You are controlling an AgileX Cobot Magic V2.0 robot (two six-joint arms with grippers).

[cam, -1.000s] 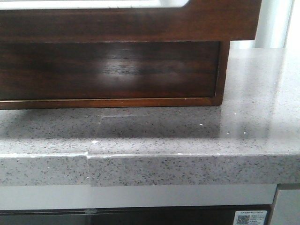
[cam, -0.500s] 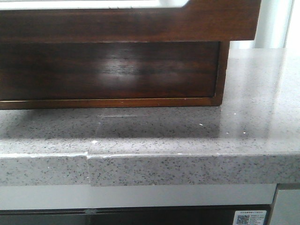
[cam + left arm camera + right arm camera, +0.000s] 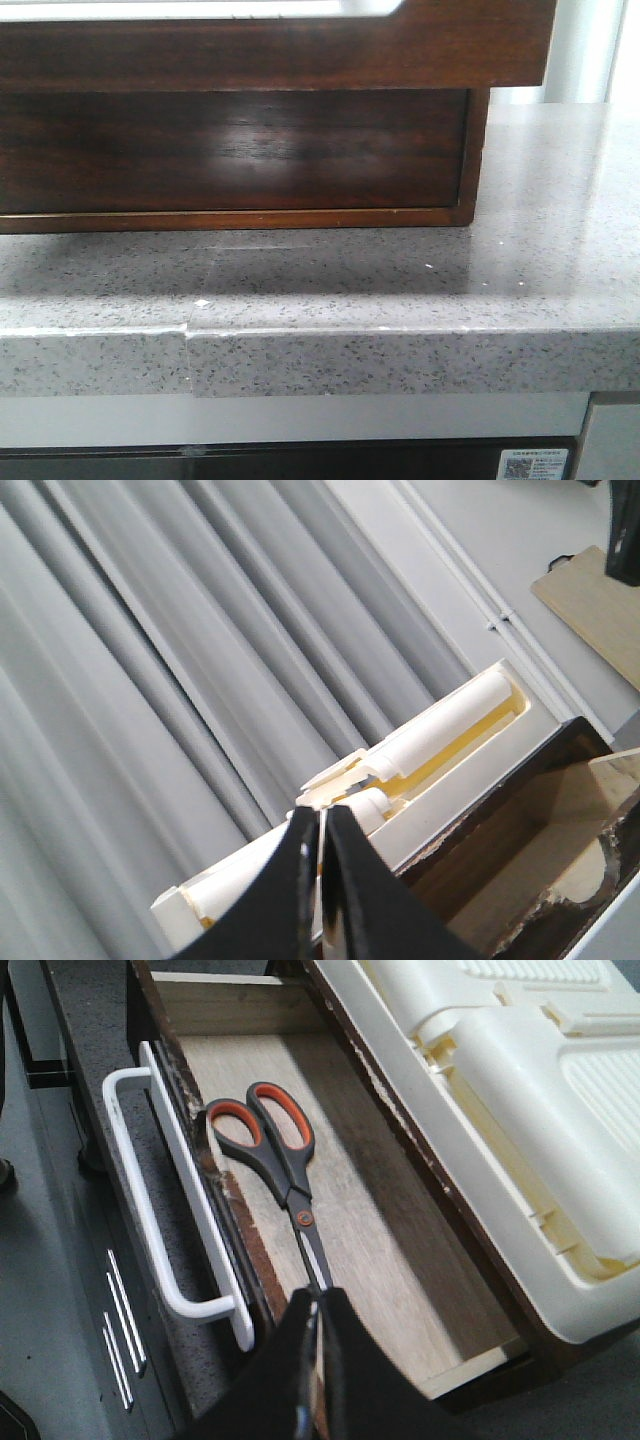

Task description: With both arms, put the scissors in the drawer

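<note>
The front view shows neither arm and no scissors; it shows only the glossy dark front of the drawer (image 3: 230,150), which hangs out over the speckled grey worktop (image 3: 400,280), and the drawer's upper edge is cut off at the top of that view. Compared with the earlier front views, nothing in this view has shifted. In the right wrist view, the scissors (image 3: 275,1165) lie flat on the pale wooden floor of the open drawer (image 3: 380,1260), close to the front wall that carries a white handle (image 3: 150,1210). The blade tips are hidden behind the right gripper (image 3: 318,1305); its jaws are pressed together around the blade tips, though actual contact is hard to confirm. A cream plastic housing (image 3: 520,1090) sits on top of the box, beside the drawer opening. In the left wrist view, the left gripper (image 3: 322,825) has its jaws closed with nothing between them, raised before grey curtains (image 3: 150,650), with the open drawer (image 3: 520,850) partly cut off.
</note>
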